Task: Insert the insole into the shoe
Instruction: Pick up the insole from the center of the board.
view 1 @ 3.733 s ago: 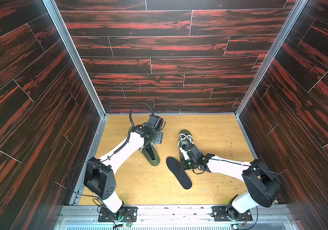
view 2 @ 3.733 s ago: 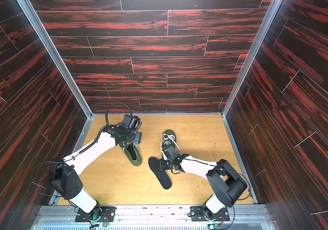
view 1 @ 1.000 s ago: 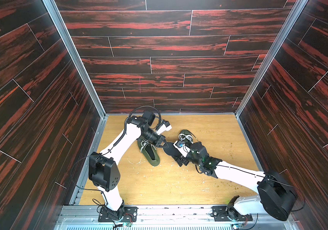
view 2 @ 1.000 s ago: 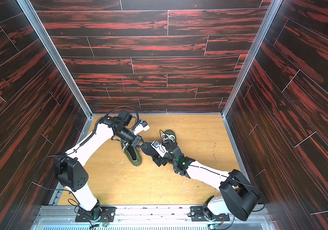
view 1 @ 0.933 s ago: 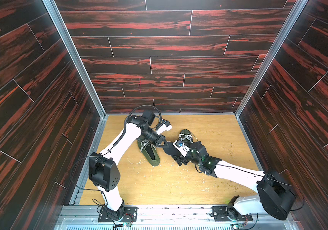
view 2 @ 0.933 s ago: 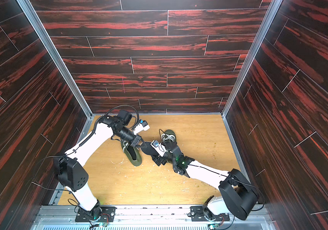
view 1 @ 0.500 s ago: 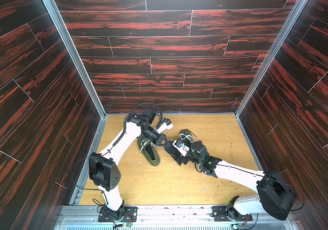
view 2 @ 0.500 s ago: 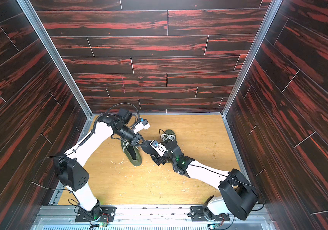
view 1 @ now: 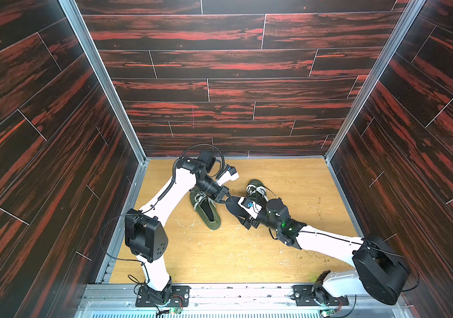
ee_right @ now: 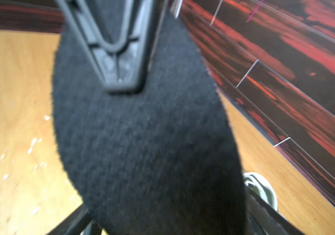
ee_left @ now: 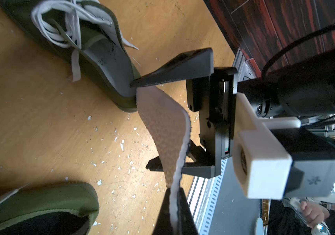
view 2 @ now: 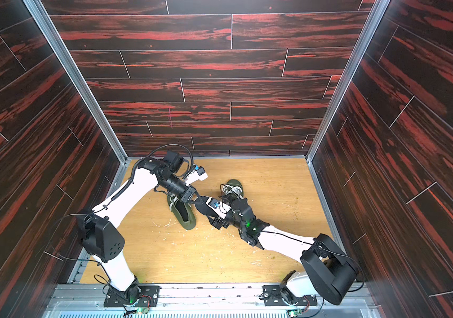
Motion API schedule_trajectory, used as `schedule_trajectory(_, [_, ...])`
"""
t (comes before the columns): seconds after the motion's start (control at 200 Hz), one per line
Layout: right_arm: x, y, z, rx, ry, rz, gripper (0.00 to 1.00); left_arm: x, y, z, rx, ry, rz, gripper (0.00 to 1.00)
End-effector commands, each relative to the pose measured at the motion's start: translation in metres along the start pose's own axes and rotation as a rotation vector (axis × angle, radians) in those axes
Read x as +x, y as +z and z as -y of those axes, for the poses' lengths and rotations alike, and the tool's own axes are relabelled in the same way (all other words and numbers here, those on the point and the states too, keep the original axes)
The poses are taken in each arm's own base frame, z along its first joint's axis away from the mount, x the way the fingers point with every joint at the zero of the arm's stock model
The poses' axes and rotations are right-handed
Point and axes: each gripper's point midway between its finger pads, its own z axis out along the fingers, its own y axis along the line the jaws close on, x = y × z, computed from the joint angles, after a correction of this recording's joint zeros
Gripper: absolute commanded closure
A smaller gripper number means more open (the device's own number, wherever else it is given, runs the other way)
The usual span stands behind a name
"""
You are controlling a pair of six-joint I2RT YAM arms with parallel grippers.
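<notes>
The left gripper (view 1: 224, 198) is clenched on one end of the insole (view 1: 233, 208), which hangs clear of the wooden floor (view 1: 220, 256) between two shoes. The left shoe (view 1: 209, 213), mouth up and dark inside, lies just to its left, and the far shoe (view 1: 255, 188), with white laces, lies just beyond it. The right gripper (ee_left: 139, 126) is released, its jaws spread wide with the insole running between them. The near half of the floor and its right side lie open, marked only by white flecks; the left arm stands near the left wall (view 1: 104, 165). A few seconds earlier the insole lay flat on the floor nearer the front and the left gripper hung over the left shoe. Over the last half second little has shifted.
</notes>
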Motion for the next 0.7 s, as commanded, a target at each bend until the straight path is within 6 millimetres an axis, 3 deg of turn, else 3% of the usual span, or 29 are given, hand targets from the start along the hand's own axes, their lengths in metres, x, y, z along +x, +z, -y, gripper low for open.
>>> schedule_trajectory(0.0, [-0.012, 0.001, 0.001, -0.035, -0.020, 0.012, 0.02, 0.006, -0.008, 0.014, 0.031, 0.013, -0.021, 0.99])
schedule_trajectory(0.16, [-0.013, 0.006, 0.009, -0.035, -0.004, 0.020, 0.03, 0.001, -0.013, 0.020, 0.031, 0.030, 0.003, 0.99])
schedule_trajectory(0.351, [-0.019, 0.009, 0.006, -0.065, -0.012, 0.029, 0.16, -0.001, -0.022, 0.019, 0.034, 0.024, 0.034, 1.00])
schedule_trajectory(0.491, [-0.025, 0.002, 0.007, -0.068, 0.011, 0.040, 0.25, -0.008, -0.026, -0.004, -0.036, -0.022, 0.077, 1.00])
schedule_trajectory(0.561, [-0.027, -0.002, 0.008, -0.062, 0.027, 0.038, 0.28, -0.011, -0.035, -0.008, -0.090, -0.030, 0.113, 1.00])
schedule_trajectory(0.696, [-0.029, -0.009, 0.007, -0.075, 0.052, 0.021, 0.38, -0.012, -0.032, -0.015, -0.094, -0.056, 0.114, 0.98])
